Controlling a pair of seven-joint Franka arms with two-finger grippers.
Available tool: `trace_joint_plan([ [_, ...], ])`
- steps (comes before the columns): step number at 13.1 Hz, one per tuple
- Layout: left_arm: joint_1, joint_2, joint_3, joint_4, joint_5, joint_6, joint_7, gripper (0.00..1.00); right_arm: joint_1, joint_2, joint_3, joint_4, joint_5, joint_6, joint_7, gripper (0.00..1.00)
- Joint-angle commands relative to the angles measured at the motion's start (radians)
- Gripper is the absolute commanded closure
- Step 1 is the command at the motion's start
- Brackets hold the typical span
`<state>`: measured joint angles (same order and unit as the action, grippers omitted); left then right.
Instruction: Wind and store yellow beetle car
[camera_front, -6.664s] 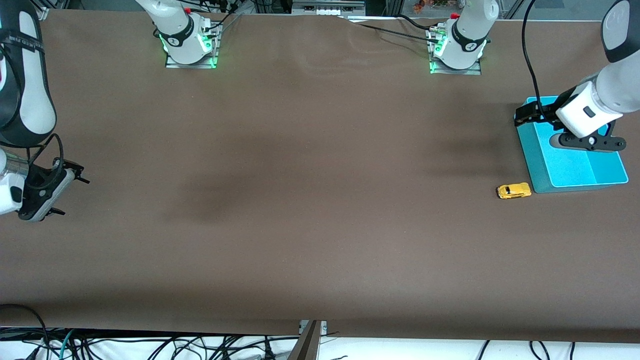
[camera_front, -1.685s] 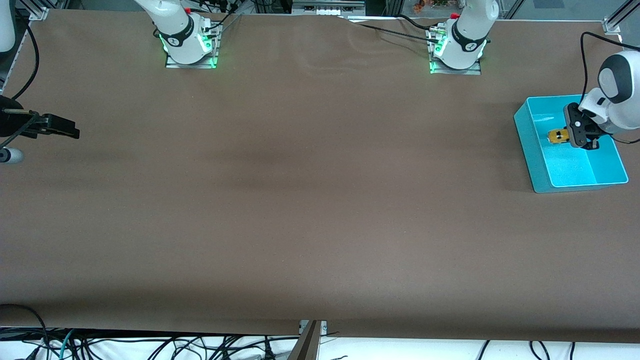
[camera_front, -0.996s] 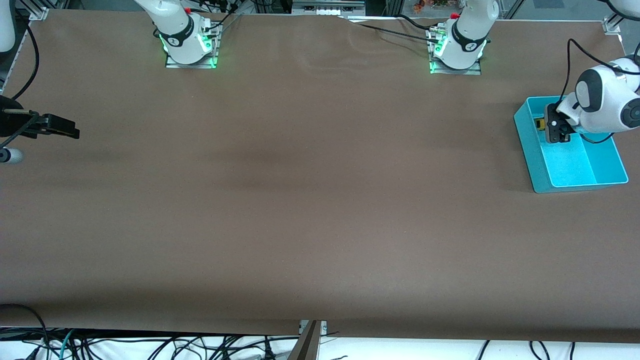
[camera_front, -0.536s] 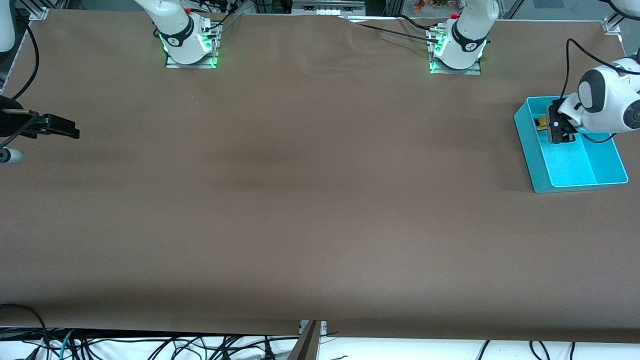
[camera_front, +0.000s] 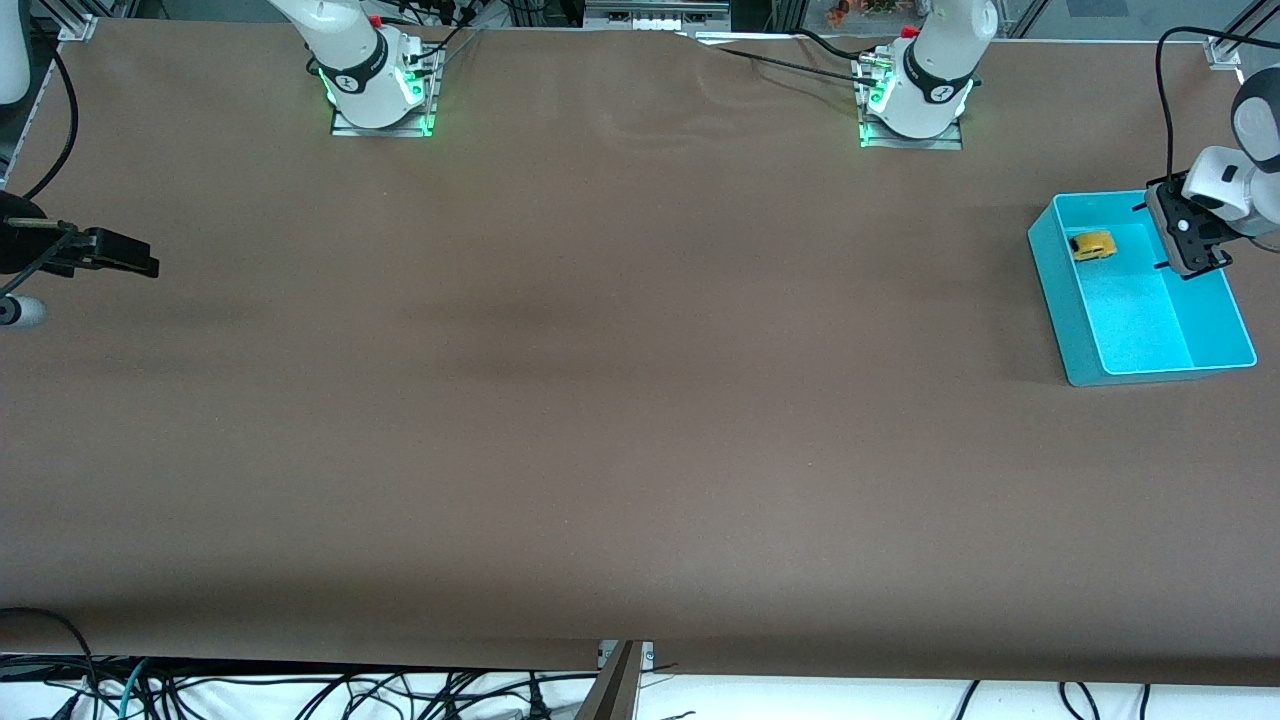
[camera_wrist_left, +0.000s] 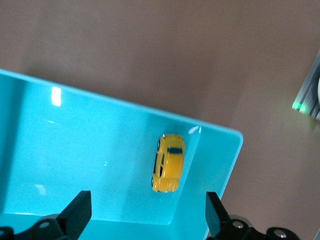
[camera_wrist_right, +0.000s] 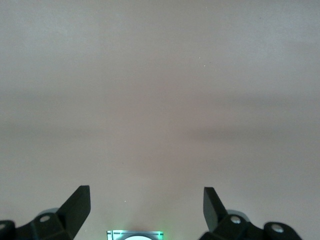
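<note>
Brown tabletop fills the scene. At the left arm's end, the turquoise bin (camera_front: 1075, 305) now holds the yellow beetle car (camera_front: 1092, 245), just released; storing appears done. The left gripper (camera_front: 1187, 243) is raised over the bin, fingers spread and empty. The right gripper (camera_front: 112, 253) waits, well apart from the bin, fingers spread.

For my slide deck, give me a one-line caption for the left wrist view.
Yellow beetle car lying in a corner of the turquoise bin, released below the open left tool.
</note>
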<state>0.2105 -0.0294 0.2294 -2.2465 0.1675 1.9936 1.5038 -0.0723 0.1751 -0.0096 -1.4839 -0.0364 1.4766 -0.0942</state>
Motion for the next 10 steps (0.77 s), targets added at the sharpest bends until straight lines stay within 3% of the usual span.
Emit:
trace_joint_plan([
  [1,-0.026,0.066,-0.074,0.192,-0.095,-0.157,-0.185,0.00,-0.007,-0.006,0.003,-0.004,0.015,0.004,0.005,0.00],
  [3,-0.028,0.057,-0.149,0.232,-0.143,-0.183,-0.357,0.00,-0.007,-0.003,0.002,-0.004,0.015,0.005,0.004,0.00],
  [5,-0.101,0.054,-0.162,0.295,-0.145,-0.250,-0.593,0.00,-0.007,-0.002,0.002,-0.003,0.015,0.005,0.005,0.00],
  [8,-0.241,0.108,-0.168,0.486,-0.145,-0.378,-0.900,0.00,-0.007,-0.002,0.002,-0.003,0.015,0.007,0.004,0.00],
  [10,-0.267,0.109,-0.214,0.537,-0.131,-0.371,-1.010,0.00,-0.009,-0.002,0.002,-0.003,0.015,0.007,0.004,0.00],
])
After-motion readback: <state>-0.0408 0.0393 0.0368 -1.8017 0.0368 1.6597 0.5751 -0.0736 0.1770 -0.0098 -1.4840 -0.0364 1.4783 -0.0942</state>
